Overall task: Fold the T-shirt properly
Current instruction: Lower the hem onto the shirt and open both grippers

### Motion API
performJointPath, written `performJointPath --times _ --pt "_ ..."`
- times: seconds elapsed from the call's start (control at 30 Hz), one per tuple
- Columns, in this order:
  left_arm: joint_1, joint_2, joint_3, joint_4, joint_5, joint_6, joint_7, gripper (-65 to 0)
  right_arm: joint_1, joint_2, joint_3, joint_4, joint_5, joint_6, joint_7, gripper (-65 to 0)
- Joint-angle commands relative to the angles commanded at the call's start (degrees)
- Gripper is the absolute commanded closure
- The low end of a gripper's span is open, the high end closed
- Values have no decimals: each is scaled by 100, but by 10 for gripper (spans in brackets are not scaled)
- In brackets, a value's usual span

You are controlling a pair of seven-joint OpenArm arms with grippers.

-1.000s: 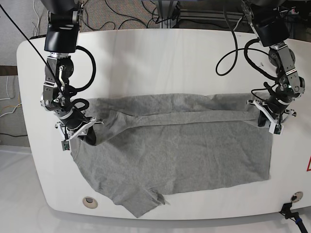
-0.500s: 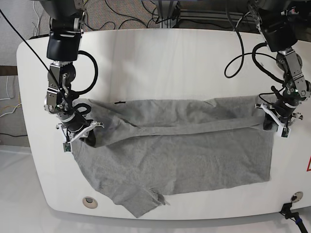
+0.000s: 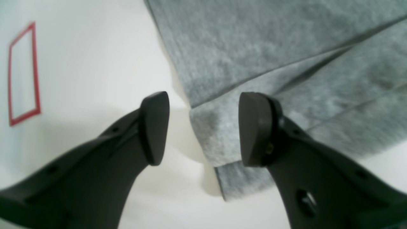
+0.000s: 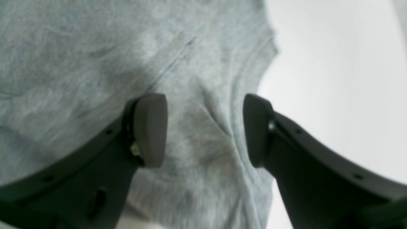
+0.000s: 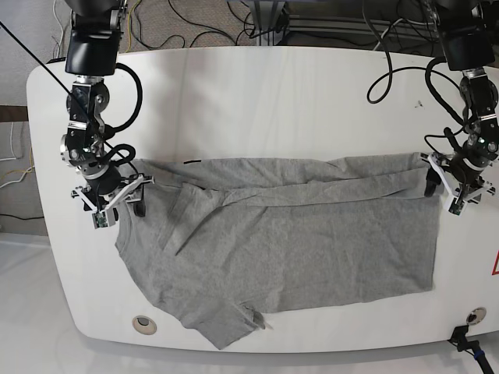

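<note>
The grey T-shirt (image 5: 288, 241) lies spread across the white table (image 5: 257, 101), its far edge folded over in a wrinkled strip and one sleeve (image 5: 230, 323) near the front edge. No lettering shows. My left gripper (image 5: 454, 187) is at the shirt's right far corner. In the left wrist view it (image 3: 203, 130) is open, and that folded corner (image 3: 210, 140) lies between its fingers, just above the table. My right gripper (image 5: 117, 204) is at the shirt's left far end. The right wrist view shows it (image 4: 203, 127) open above creased fabric (image 4: 95, 63).
Two round holes (image 5: 142, 322) (image 5: 474, 315) sit near the table's front edge. A red outlined mark (image 3: 24, 73) lies on the table right of the shirt. Cables (image 5: 234, 23) run behind the table's far edge.
Both arms moved outward and toward the table's far side, letting go of the folded strip. The folded strip now lies farther back.
</note>
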Motion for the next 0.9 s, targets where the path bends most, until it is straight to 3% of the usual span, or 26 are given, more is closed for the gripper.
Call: performJointPath --times 0.13,0.23,0.37,0.7,0.9 --pt "686 62 -316 492 0 9 -607 -336 -545 167 79 360 44 -26 0 -370" --pt "976 185 -475 686 -9 9 -818 -335 -774 141 475 343 44 0 35 -370" --pt "1152 404 -730 756 -9 9 -844 -335 -835 149 712 185 44 0 35 -371" --pt "1222 413 -738 756 -9 9 -844 -335 -800 185 862 -941 53 0 633 -372" --pt "1240 413 -738 747 0 9 -844 -335 -809 132 862 -1152 53 0 651 -368"
